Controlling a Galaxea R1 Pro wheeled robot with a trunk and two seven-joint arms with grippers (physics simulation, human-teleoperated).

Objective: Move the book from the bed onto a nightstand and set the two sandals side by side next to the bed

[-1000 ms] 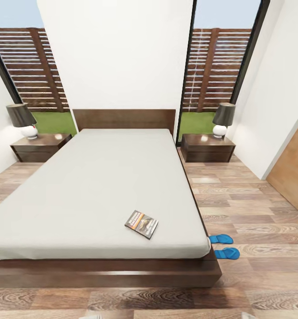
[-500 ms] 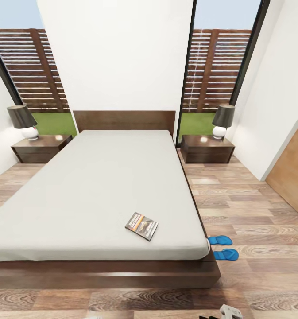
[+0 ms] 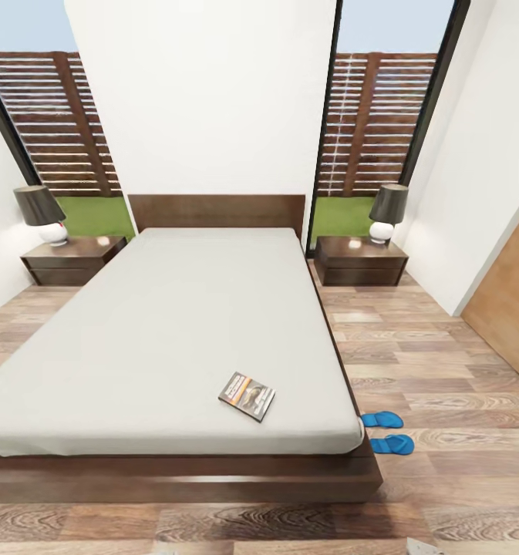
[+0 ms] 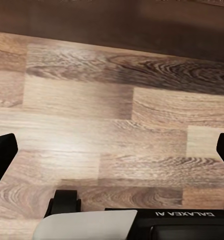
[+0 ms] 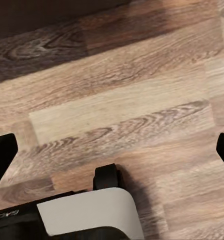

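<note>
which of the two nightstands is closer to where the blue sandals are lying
The dark-brown wooden nightstand on the bed's right side, under the right window. The bright blue flip-flop sandals lie on that same side; the other nightstand stands across the grey-mattress bed.

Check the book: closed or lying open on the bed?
Closed. The book lies flat, cover up, near the foot corner of the bed.

Left gripper [image 4: 112, 155] is showing black fingertips [image 4: 3, 157]; base is showing a white rounded panel, black housing with white "GALAXEA AI" lettering, black caster wheels; right gripper [image 5: 112, 152] fingertips [image 5: 2, 155] black too.
</note>
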